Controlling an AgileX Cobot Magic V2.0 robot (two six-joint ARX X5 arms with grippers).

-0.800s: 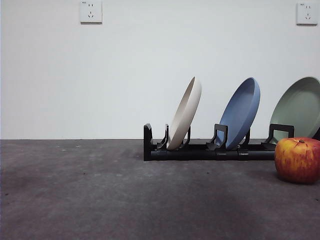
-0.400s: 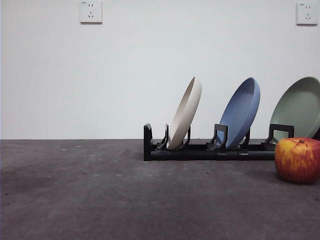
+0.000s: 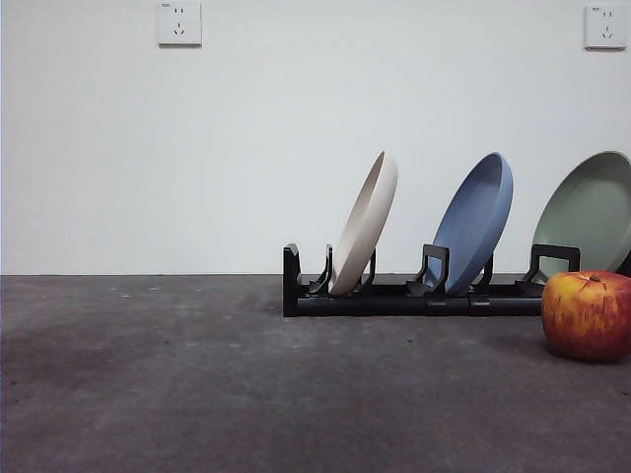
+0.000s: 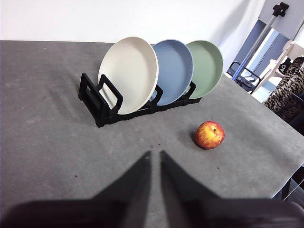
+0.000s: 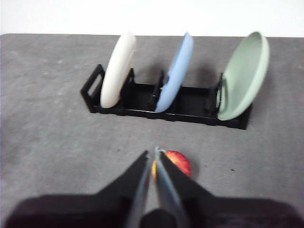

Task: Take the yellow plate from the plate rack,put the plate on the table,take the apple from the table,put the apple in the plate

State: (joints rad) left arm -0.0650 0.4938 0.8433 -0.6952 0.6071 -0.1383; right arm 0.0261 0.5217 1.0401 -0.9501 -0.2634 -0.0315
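1. In the front view, we are looking level across the worktop [image 3: 197, 374]. The rack [image 3: 394, 296] is sitting on it, right of centre. The yellow plate [image 3: 365, 225] is standing in the rack's leftmost slot, leaning to the right. The blue plate [image 3: 475, 222] is leaning the same way in the next slot, and the green plate [image 3: 587, 212] is standing at the right edge, partly cut off. The apple [image 3: 587, 315] is resting on the worktop at the right edge, nearer to us than the rack and apart from it. No arm is showing in this view.

2. In the left wrist view, we are seeing the left gripper [image 4: 155, 159] hanging over the bare worktop [image 4: 47, 118], well apart from everything. Its jaws are nearly closed, with only a thin slit between the tips, and they are holding nothing. The yellow plate [image 4: 128, 73] is sitting at the near end of the rack [image 4: 102, 102], with the blue plate [image 4: 175, 70] and green plate [image 4: 206, 66] behind it. The apple [image 4: 209, 135] is lying on the worktop beside the rack.

3. In the right wrist view, which is blurred, we are seeing the right gripper [image 5: 156, 156] hanging above the worktop [image 5: 47, 133]. Its jaws are pressed together at the tips and are gripping nothing. The apple [image 5: 178, 163] is lying just past the tips, partly hidden by them. Beyond it, the yellow plate [image 5: 118, 70], blue plate [image 5: 175, 73] and green plate [image 5: 243, 75] are standing in the rack [image 5: 166, 102].
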